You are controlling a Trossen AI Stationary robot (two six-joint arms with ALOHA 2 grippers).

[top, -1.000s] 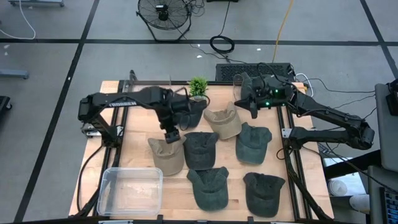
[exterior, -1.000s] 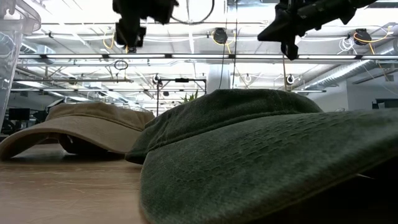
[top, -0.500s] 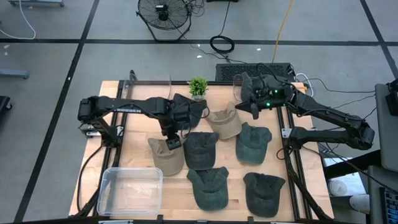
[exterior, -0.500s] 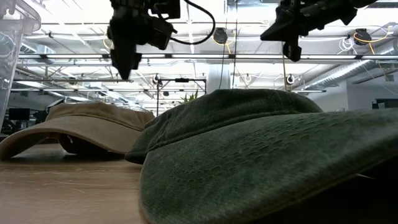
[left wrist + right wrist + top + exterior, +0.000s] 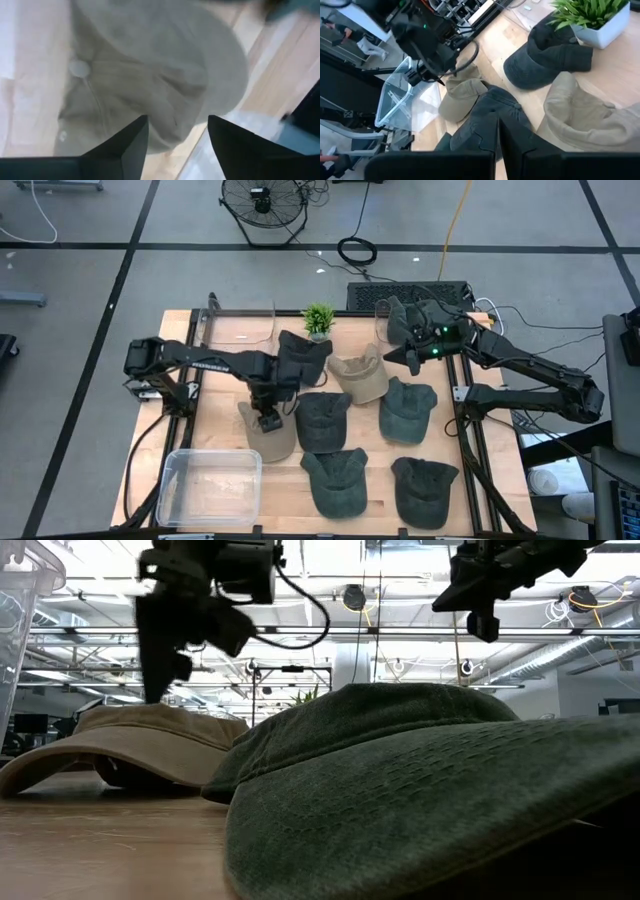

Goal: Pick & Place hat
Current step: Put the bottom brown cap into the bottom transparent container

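the left gripper (image 5: 268,418) hangs over the tan hat (image 5: 150,80) by the clear bin (image 5: 208,486), fingers spread, holding nothing; it should pinch the soft, domed crown squarely. the right gripper (image 5: 396,358) waits closed and empty near the small potted plant (image 5: 318,318).

No readable text, labels, brands or numbers in any view except the white lettering along the left arm.
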